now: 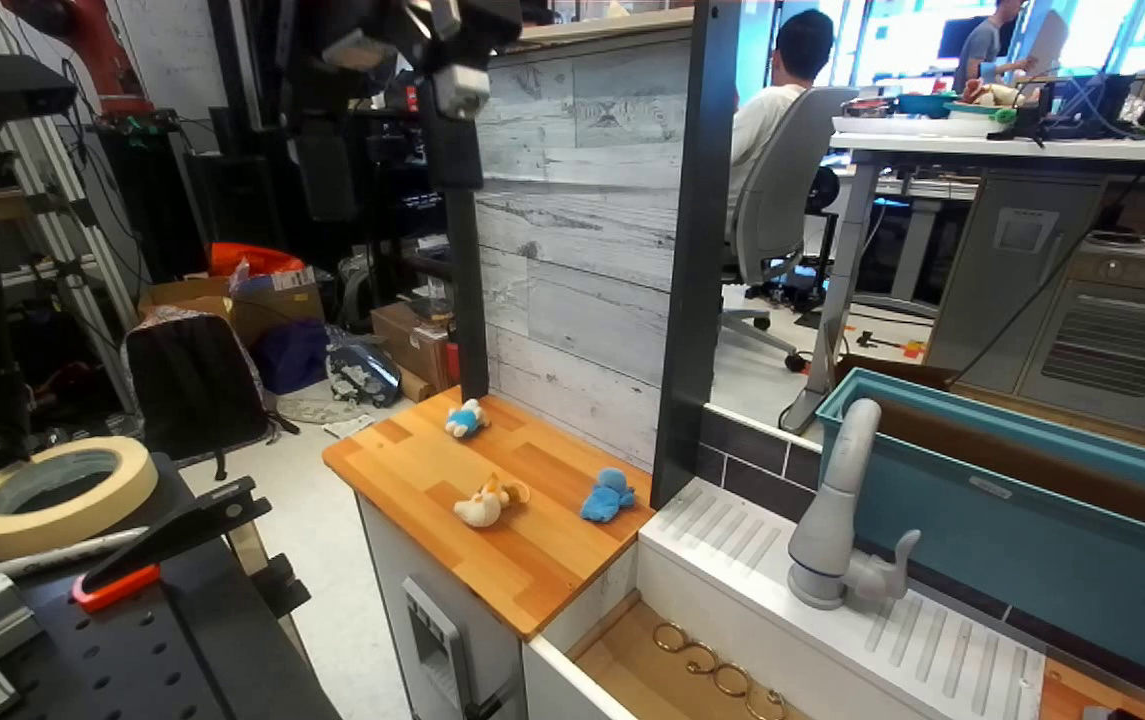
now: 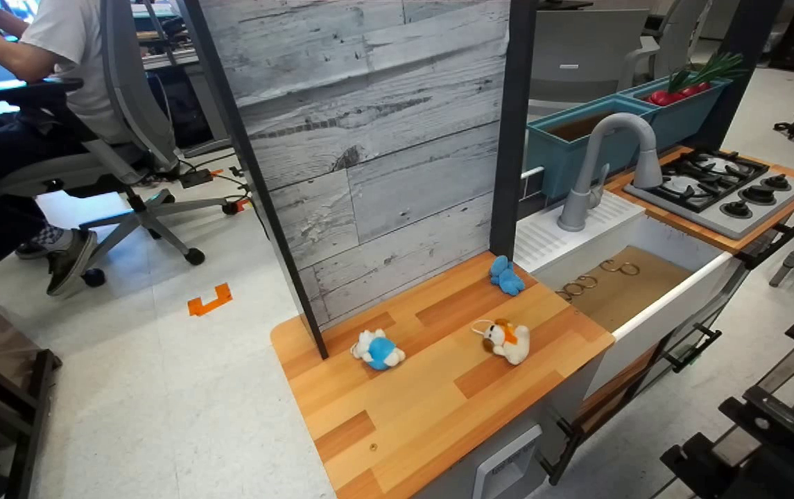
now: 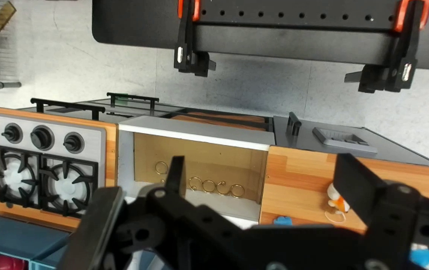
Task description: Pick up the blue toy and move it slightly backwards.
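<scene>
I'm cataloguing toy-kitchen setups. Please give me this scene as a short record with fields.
surface: wooden countertop beside a sink with a gray faucet
target: blue plush toy, near the dark post at the sink end
other toys: white toy with a blue middle; white-and-brown plush toy, likely a dog
hand: open hand, away from all three toys
task status: target not yet gripped

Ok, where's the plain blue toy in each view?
In an exterior view: plain blue toy just right of centre, lower half.
In an exterior view: blue toy right of centre, slightly low.
In the wrist view: blue toy right of centre, low, partly behind the gripper.
Shared landmark: sink.
</scene>
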You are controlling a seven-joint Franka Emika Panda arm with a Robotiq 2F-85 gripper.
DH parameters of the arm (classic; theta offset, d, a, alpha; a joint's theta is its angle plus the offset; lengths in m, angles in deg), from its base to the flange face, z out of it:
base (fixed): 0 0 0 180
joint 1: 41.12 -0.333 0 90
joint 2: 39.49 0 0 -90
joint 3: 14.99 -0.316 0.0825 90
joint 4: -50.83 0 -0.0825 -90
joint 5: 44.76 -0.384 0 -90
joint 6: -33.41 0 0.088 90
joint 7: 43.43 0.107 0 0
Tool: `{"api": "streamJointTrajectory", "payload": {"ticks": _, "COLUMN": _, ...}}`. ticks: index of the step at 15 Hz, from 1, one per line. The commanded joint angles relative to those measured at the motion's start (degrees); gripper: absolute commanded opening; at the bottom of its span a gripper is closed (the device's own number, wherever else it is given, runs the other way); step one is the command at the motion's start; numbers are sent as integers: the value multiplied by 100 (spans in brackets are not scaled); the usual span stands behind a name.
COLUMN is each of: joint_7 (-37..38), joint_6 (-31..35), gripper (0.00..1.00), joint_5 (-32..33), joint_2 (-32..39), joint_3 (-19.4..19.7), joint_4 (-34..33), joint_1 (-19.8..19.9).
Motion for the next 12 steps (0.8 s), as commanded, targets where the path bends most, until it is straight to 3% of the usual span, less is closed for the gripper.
{"api": "streamJointTrajectory", "payload": {"ticks": 1, "joint_7": 481, "joint_6": 777, "gripper": 100, "joint_5": 431, "joint_2": 763, "joint_3": -10, "joint_4": -208, "joint_1": -93}}
{"api": "streamJointTrajectory", "payload": {"ticks": 5, "joint_7": 1089, "joint_6": 2011, "gripper": 100, "joint_5": 1123, "joint_2": 1584, "joint_3": 138, "joint_4": -324, "joint_1": -168}}
{"api": "streamJointTrajectory", "payload": {"ticks": 8, "joint_7": 1561, "joint_6": 2565, "gripper": 100, "joint_5": 1604, "joint_2": 2231, "joint_3": 387, "joint_4": -666, "joint_1": -304}}
{"api": "streamJointTrajectory", "payload": {"ticks": 12, "joint_7": 1904, "joint_6": 3260, "gripper": 100, "joint_5": 1679, "joint_2": 3069, "joint_3": 878, "joint_4": -1237, "joint_1": -631}}
